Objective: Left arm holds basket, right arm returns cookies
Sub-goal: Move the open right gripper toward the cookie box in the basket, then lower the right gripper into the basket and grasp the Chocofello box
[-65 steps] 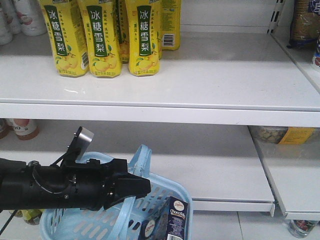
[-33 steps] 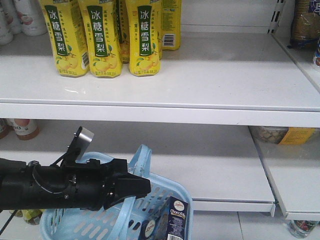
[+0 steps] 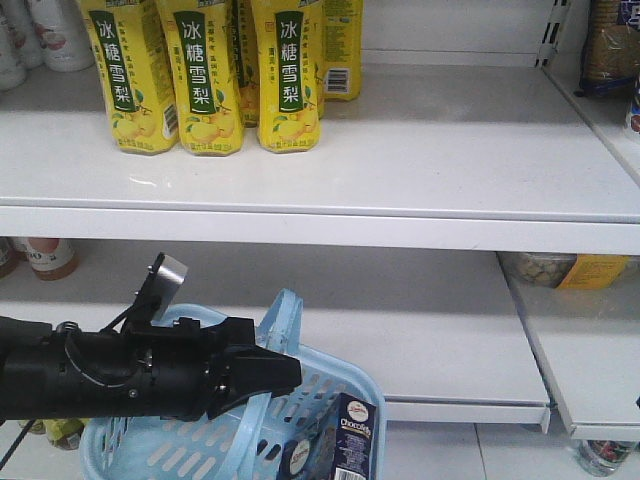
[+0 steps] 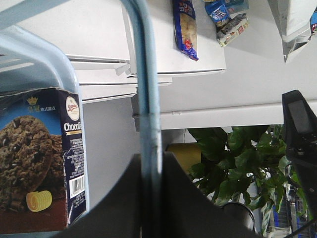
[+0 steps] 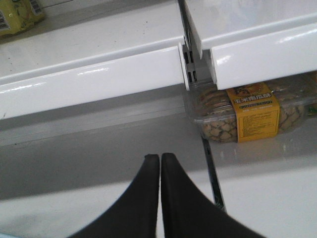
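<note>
1. The left gripper [image 4: 151,166] has its dark fingers [image 4: 124,198] pinching the flat loop handle [image 4: 147,89] of the pale blue slotted plastic basket [image 3: 170,455], one finger on each side of the strip.
2. The right gripper [image 5: 160,161] has its black fingers [image 5: 148,183] pressed together with nothing between them. They point at the bare white lower shelf [image 5: 99,148].
3. The dark navy rectangular cookie carton [image 3: 352,440] stands upright inside the basket, near its right-hand wall and apart from both grippers.
4. By my reading, the basket is secured and the pick has not begun. Next, the right fingers must spread, come down over the carton's top clear of the handle, and close across its narrow faces.
5. The carton and another dark package to its left are all I can make out in the basket, though the left arm hides much of the floor. A clear plastic tub with an orange label [image 5: 247,116], full of small biscuits, lies on the neighbouring shelf bay.
</note>
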Tool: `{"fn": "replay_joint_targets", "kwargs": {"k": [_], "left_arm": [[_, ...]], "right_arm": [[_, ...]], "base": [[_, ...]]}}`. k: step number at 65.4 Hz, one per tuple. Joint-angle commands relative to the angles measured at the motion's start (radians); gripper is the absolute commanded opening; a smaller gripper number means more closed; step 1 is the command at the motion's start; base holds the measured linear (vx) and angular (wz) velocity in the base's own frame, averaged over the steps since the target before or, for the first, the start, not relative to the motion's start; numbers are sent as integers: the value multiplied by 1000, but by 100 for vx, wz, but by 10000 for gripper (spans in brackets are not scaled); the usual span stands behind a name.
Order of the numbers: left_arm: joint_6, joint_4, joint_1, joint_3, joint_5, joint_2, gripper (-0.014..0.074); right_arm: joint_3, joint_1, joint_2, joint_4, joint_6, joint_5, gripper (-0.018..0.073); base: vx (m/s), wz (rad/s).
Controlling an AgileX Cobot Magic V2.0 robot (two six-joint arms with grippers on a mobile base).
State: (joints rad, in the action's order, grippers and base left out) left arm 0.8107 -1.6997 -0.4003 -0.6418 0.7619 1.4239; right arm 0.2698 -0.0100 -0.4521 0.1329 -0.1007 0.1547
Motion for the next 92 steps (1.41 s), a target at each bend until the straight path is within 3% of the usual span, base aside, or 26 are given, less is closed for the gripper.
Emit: {"fn": "replay_joint_targets", "kwargs": {"k": [1,11,26,52,62,83,92], "left_arm": [[46,-75,-1,-28,2,-34,-6],[46,-75,-1,-28,2,-34,-6],[46,-75,-1,-28,-1,-34,-6],[46,-75,-1,-28,1,-34,-6],[46,-75,-1,-28,1,-34,-6],[46,-75,-1,-28,1,-34,-6],[46,-75,-1,-28,1,-34,-6]], "right_arm": [[35,-1,-22,51,-2,-64,-3],[35,-18,-46,95,3,-63,-3],[36,-168,-139,125,6,-6,43],[59,-514,-416,270,6,-2,429],[147,-602,-562,309,6,19,503],[342,-631,-850,525,10,150,501],[403,-631,-931,603,68,201,501]], "base": [[0,0],[0,0],[0,0],[0,0],[0,0],[0,0],[0,0]]}}
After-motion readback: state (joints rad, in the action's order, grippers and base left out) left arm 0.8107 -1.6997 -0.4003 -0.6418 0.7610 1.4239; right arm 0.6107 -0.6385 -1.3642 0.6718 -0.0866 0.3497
